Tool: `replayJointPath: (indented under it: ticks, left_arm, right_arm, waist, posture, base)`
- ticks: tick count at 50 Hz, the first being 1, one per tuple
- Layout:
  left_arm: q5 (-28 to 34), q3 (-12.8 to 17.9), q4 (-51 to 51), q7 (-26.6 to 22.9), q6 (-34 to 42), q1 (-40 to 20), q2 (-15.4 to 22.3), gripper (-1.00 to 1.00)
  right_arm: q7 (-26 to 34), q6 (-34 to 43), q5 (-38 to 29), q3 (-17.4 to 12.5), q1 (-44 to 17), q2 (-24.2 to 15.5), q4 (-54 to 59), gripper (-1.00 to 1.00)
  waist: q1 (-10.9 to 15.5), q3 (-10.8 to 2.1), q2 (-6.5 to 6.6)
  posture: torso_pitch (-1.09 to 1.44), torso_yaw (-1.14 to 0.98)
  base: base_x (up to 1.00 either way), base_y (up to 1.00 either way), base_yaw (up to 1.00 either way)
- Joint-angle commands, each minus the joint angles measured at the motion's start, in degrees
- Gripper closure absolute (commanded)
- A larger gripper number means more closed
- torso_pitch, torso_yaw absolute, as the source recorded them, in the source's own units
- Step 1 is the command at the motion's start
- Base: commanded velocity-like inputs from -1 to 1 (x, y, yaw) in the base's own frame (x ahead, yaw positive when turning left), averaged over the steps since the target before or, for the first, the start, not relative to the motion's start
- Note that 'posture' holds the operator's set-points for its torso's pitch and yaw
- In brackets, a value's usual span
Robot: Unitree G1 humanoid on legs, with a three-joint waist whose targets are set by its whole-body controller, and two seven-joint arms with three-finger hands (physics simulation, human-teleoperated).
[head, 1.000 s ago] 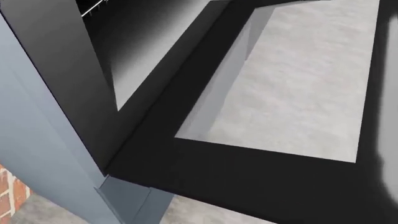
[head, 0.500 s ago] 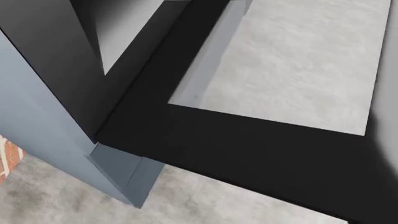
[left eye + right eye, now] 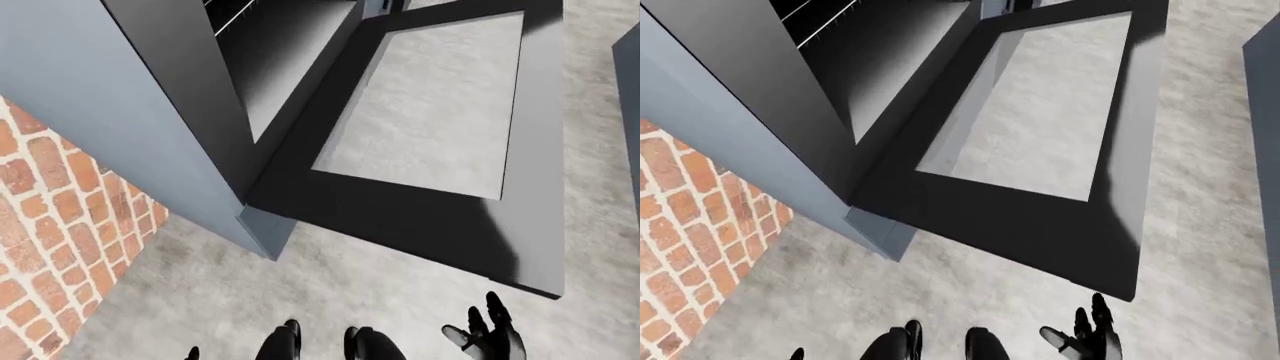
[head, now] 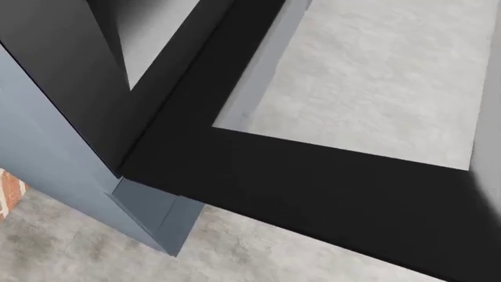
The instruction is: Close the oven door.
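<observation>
Oven door [image 3: 440,195] lies flat open mid-frame; right hand [image 3: 490,339] unclenched at bottom right, left hand barely seen; get fingers under door's free edge, lift w/ steady push

camera: shifted, whole head view moved | oven door [image 4: 329,188]: frame sits slightly higher-right | brick nearly gone
</observation>
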Motion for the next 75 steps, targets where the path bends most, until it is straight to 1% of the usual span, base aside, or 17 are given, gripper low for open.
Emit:
replayJointPath:
  ticks: [1,9,11,17,18,19,23,30,38,46,56,65,75]
  left_arm:
    - [-0.2,0.3,-0.2,0.2,-0.7,0.3,0.5,-1.0]
    - [-0.2,0.3,-0.2,0.2,-0.6,0.6,0.4,-1.0]
    - [-0.2,0.2,-0.2,0.3,-0.5,0.3,0.3,-1.0]
    - [-0.3,0.2,-0.2,0.0,-0.4,0.2,0.3,-1.0]
    - [-0.3,0.4,-0.1,-0.1,-0.3,0.4,0.4,-1.0]
    - [-0.2,0.4,-0.2,-0.1,-0.2,0.4,0.4,-1.0]
    - [-0.1,0.6,-0.2,-0.1,-0.2,0.4,0.4,-1.0]
    - [0.0,0.6,-0.2,-0.1,-0.3,0.4,0.3,-1.0]
    - [-0.1,0.6,-0.2,-0.1,-0.2,0.4,0.3,-1.0]
    - [0.0,0.7,-0.2,-0.1,-0.2,0.4,0.3,-1.0]
    - [0.1,0.8,-0.2,-0.2,-0.1,0.5,0.4,-1.0]
    - [0.1,0.8,-0.2,-0.1,-0.1,0.5,0.3,-1.0]
    - [0.1,0.8,-0.2,-0.3,-0.2,0.5,0.2,-1.0]
  right_arm:
    - [-1.0,-0.7,-0.1,0.5,-0.4,-1.0,-0.5,-1.0]
    - [-1.8,-1.1,-1.2,2.1,-3.4,-2.2,-1.0,-1.0]
    - [-2.3,-0.3,-0.8,2.0,-4.5,-2.6,-1.2,-1.0]
    - [-4.0,1.2,-0.5,3.0,-7.5,-3.4,-1.8,-1.0]
    - [-7.3,4.1,-1.0,4.0,-12.2,-5.3,-3.4,-1.0]
    - [-7.7,4.1,-1.0,4.3,-12.9,-5.6,-3.5,-1.0]
    - [-9.2,4.5,-1.0,5.0,-14.2,-6.2,-3.7,-1.0]
    - [-12.6,5.2,-1.1,5.0,-16.2,-7.2,-3.7,-1.0]
    - [-14.4,6.2,-1.7,5.2,-18.3,-7.7,-3.9,-1.0]
    - [-14.6,8.0,-1.8,6.3,-21.5,-7.1,-5.8,-1.0]
    - [-15.2,11.1,-2.5,8.3,-26.0,-5.4,-8.8,-1.0]
    - [-15.7,14.3,-3.8,10.1,-28.6,-3.4,-12.6,-1.0]
    - [-17.1,19.9,-4.7,11.7,-30.1,-1.8,-20.6,-1.0]
  waist:
    - [0.0,-1.08,0.01]
    - [0.1,-1.05,-0.01]
    - [0.0,-1.06,-0.02]
    - [0.1,-1.12,-0.1]
    - [0.1,-1.14,-0.13]
    - [0.2,-1.1,-0.18]
    - [0.0,-1.05,-0.18]
    - [0.5,-1.68,-0.54]
    - [0.5,-1.44,-0.69]
    - [0.4,-1.5,-0.66]
    - [0.5,-1.84,-0.47]
    - [0.6,-2.07,-0.14]
    - [0.7,-2.32,0.26]
  posture:
    - [0.37,0.0]
    - [0.37,0.0]
    - [0.37,0.0]
    - [0.37,0.0]
    - [0.37,0.0]
    - [0.37,0.0]
    - [0.37,0.0]
    - [0.37,0.0]
    - [0.37,0.0]
    - [0.37,0.0]
    - [0.37,0.0]
    - [0.37,0.0]
    - [0.37,0.0]
  base:
    - [0.0,0.0,0.0]
    - [0.0,0.0,0.0]
    - [0.0,0.0,0.0]
    - [0.0,0.0,0.0]
    - [0.0,0.0,0.0]
    - [0.0,0.0,0.0]
    - [0.0,0.0,0.0]
    - [0.0,0.0,0.0]
    - [0.0,0.0,0.0]
    - [0.0,0.0,0.0]
    - [0.0,0.0,0.0]
    - [0.0,0.0,0.0]
    - [0.0,0.0,0.0]
